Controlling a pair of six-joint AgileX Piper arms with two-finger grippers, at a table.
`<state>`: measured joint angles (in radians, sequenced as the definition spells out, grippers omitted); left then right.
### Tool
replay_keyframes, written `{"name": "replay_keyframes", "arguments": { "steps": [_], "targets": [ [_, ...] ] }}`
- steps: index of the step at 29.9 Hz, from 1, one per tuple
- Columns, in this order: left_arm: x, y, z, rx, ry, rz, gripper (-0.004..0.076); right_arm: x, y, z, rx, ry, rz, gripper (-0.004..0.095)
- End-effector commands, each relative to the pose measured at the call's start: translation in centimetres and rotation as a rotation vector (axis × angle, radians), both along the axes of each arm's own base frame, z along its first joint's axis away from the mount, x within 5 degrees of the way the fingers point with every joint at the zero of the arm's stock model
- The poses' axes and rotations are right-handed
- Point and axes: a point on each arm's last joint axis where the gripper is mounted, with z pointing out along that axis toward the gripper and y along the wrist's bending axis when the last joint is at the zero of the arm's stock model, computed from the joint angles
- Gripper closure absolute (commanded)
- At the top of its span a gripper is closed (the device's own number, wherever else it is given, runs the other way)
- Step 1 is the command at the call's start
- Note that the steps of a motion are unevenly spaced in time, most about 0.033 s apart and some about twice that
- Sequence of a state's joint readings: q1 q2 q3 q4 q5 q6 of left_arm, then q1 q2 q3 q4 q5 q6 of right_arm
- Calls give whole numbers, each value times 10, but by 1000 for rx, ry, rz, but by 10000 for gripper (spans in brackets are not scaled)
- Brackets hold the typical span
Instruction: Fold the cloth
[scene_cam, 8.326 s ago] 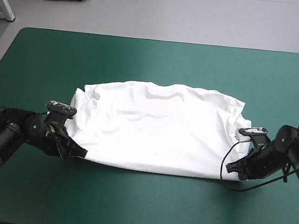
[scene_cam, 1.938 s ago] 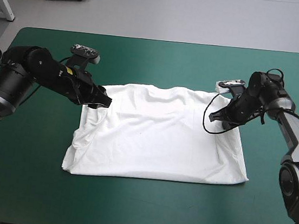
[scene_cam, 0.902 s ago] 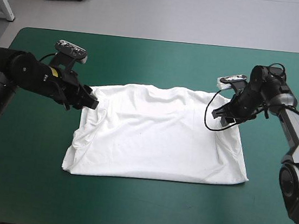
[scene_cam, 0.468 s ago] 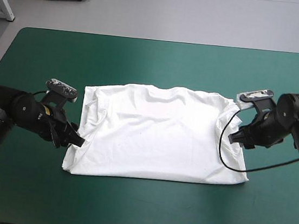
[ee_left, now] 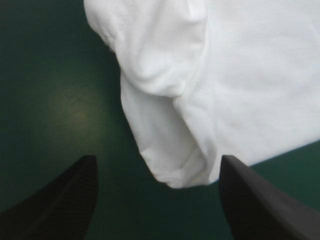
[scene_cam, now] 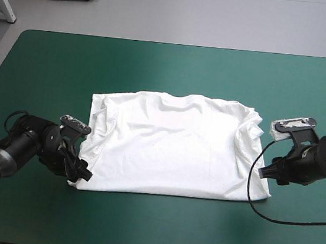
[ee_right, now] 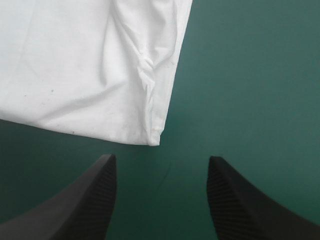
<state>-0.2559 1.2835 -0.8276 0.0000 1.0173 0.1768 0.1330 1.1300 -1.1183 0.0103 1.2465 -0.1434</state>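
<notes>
T-shirt (scene_cam: 172,144): one, white, lying flat at the centre of the table (scene_cam: 176,64). Left gripper (ee_left: 157,159) at its 8 o'clock corner, fingers apart, corner between them. Right gripper (ee_right: 161,161) at its 4 o'clock corner, fingers apart, corner just ahead.

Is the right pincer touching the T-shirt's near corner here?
Apart. The right wrist view shows the right pincer open and short of the T-shirt, whose corner lies just ahead of it, with a strip of bare teal-green cover between them.

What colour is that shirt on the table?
The T-shirt is plain white, clearest in the high view.
</notes>
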Motion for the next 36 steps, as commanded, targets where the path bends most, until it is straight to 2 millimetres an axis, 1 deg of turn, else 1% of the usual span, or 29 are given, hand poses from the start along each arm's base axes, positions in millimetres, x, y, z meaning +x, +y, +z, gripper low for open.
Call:
{"name": "replay_keyframes", "arguments": {
  "steps": [1, 4, 7, 10, 12, 14, 15, 19, 22, 29, 36],
  "targets": [
    [11, -4, -4, -9, -25, 8, 222, -3, -2, 11, -3, -53, -5, 380],
    [17, -7, -15, -25, 8, 18, 222, -3, -4, 11, -25, -59, -9, 380],
    [22, -10, -27, -34, 45, 22, 222, -3, -6, 6, -43, -44, -17, 379],
    [25, -12, -36, -35, 85, 29, 230, -3, -6, -7, -46, -13, -18, 380],
    [26, -14, -40, -46, 103, 38, 251, -4, -6, -19, -49, 9, -16, 379],
    [27, -14, -40, -51, 97, 40, 318, -5, -5, -29, -47, 24, -15, 379],
    [27, -14, -40, -52, 92, 40, 383, -5, -5, -35, -40, 32, -15, 379],
    [28, -14, -40, -54, 83, 40, 722, -4, -2, -53, -14, 54, -14, 379],
    [28, -15, -40, -57, 84, 40, 733, 2, -1, -65, -18, 80, -12, 379],
    [27, -15, -40, -56, 94, 38, 733, 31, 2, -91, -23, 96, -4, 379],
    [26, -15, -40, -53, 107, 38, 733, 49, 6, -121, -29, 199, 9, 379]
  ]
}}
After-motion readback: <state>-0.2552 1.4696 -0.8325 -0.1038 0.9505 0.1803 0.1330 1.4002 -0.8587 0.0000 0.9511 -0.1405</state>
